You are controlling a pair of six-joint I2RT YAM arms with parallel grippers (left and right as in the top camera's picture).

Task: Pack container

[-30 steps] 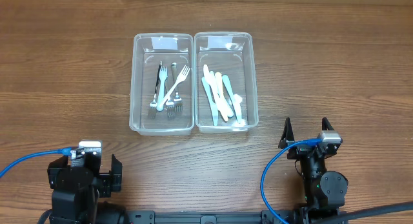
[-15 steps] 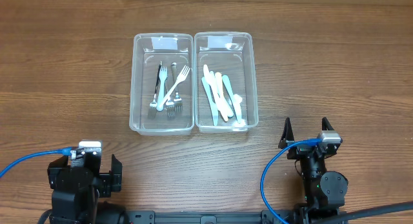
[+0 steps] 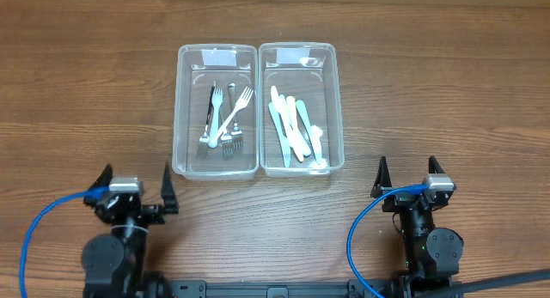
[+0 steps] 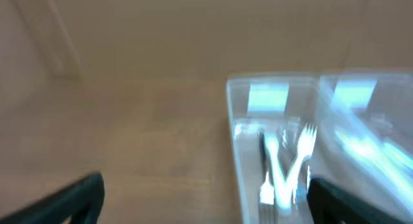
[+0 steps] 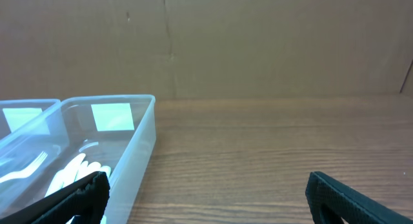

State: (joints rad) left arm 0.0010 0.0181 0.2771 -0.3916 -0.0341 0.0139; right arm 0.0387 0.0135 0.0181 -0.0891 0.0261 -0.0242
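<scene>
Okay, left gripper and right gripper gape wide, empty; fork tub, knife tub ahead between them.

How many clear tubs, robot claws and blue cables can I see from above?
Clear tubs: 2, left tub and right tub.
Robot claws: 2, left claw and right claw, both open.
Blue cables: 2, left cable and right cable.
Total: 6.

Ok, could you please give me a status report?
Left pincer open, right pincer open, both empty. Forks in one container, plastic knives in the next container. Nothing blocking.
</scene>
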